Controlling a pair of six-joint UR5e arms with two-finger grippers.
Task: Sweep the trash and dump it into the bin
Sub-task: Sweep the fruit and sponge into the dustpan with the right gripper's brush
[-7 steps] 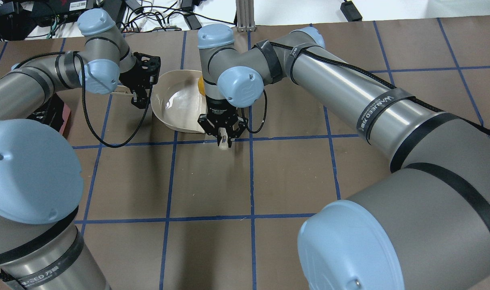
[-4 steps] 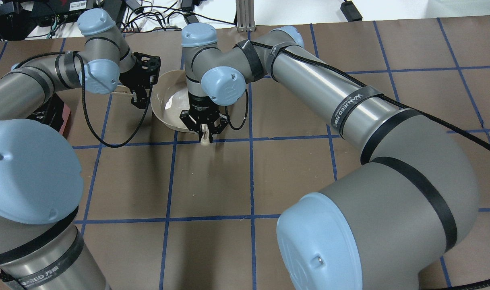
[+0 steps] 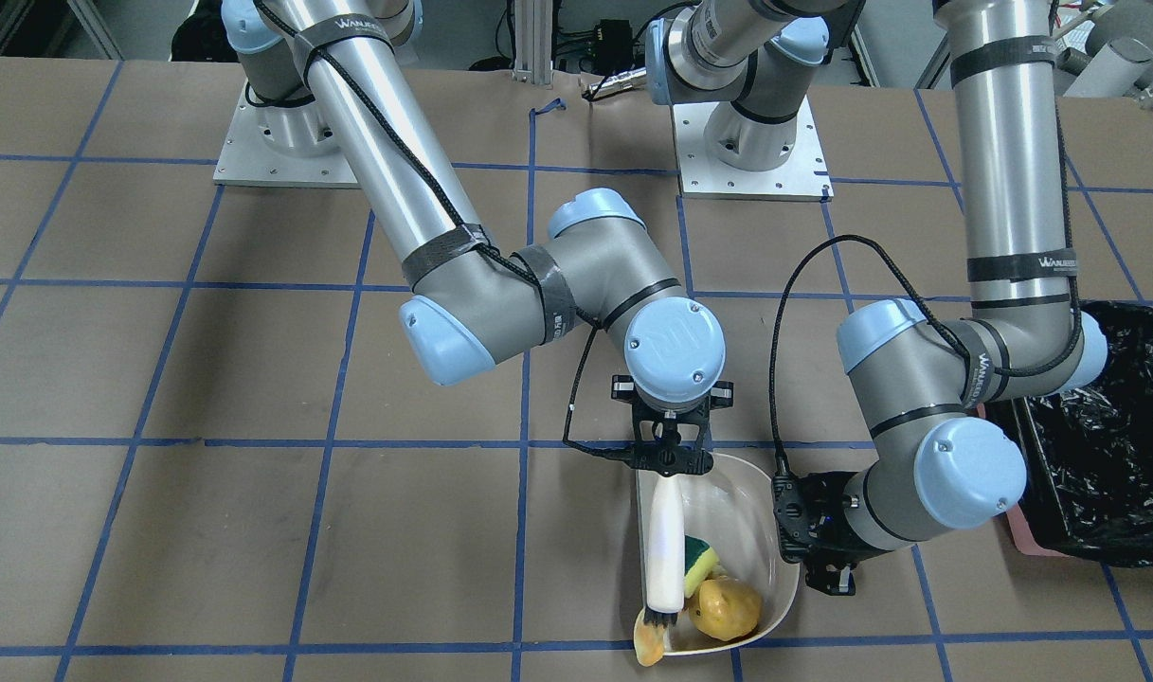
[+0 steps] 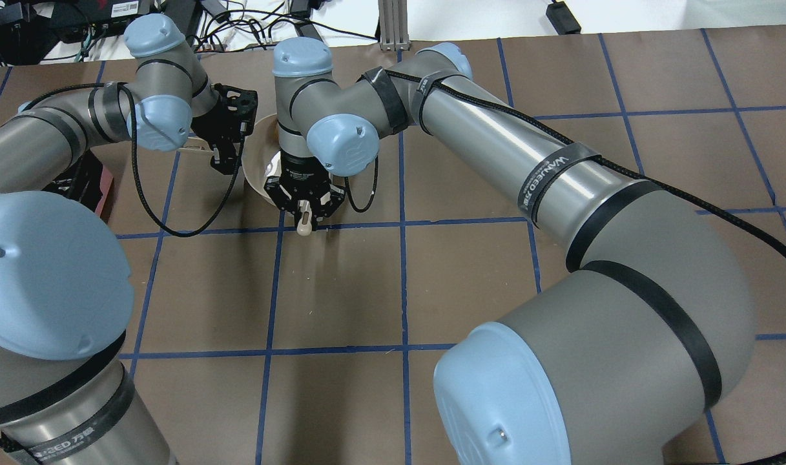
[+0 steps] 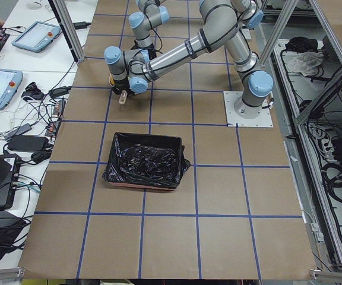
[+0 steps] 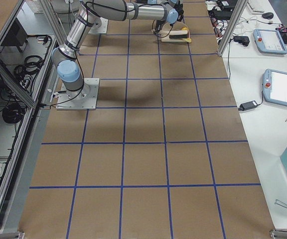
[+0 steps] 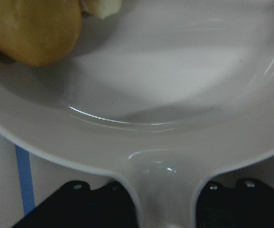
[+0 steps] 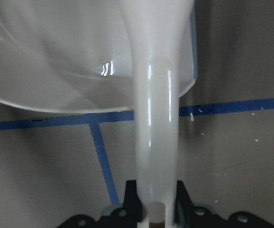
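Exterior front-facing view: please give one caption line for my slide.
Right gripper holds the brush over the dustpan gripped by the left gripper, sponge inside, bin nearby.

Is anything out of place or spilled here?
Only slightly: the croissant-shaped piece sits at the dustpan's open lip by the brush bristles, seemingly not fully in, while the sponge and potato-like lump lie inside.
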